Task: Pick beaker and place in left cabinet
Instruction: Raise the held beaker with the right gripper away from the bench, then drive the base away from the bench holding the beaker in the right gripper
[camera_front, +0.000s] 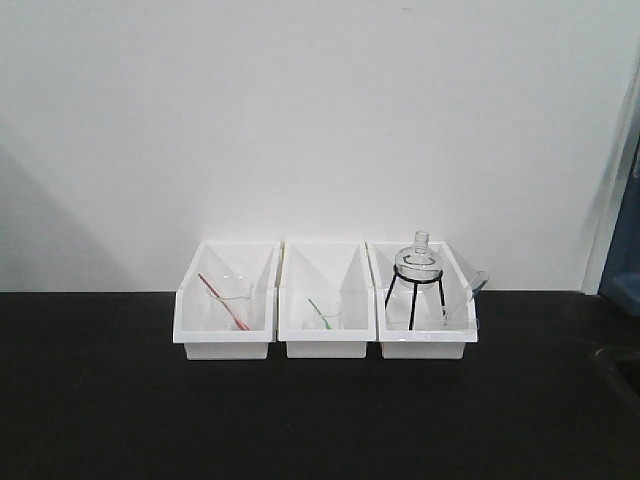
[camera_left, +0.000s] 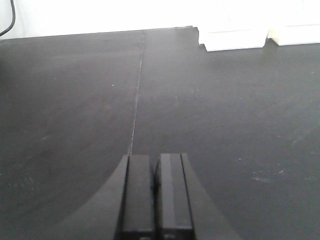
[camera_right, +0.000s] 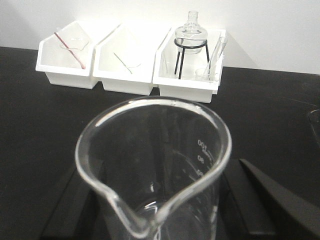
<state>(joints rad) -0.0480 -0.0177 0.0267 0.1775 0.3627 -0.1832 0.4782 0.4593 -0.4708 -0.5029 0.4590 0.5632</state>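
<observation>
My left jaws are shut tight on nothing, over the black desk. My right jaws grip the beaker from both sides; it is upright, spout toward the camera, well short of three white bins behind it.

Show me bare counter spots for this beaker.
The black counter is bare in front of the three white bins and left of them. The bins are crowded, the right one most, holding the flask on its tripod.
</observation>
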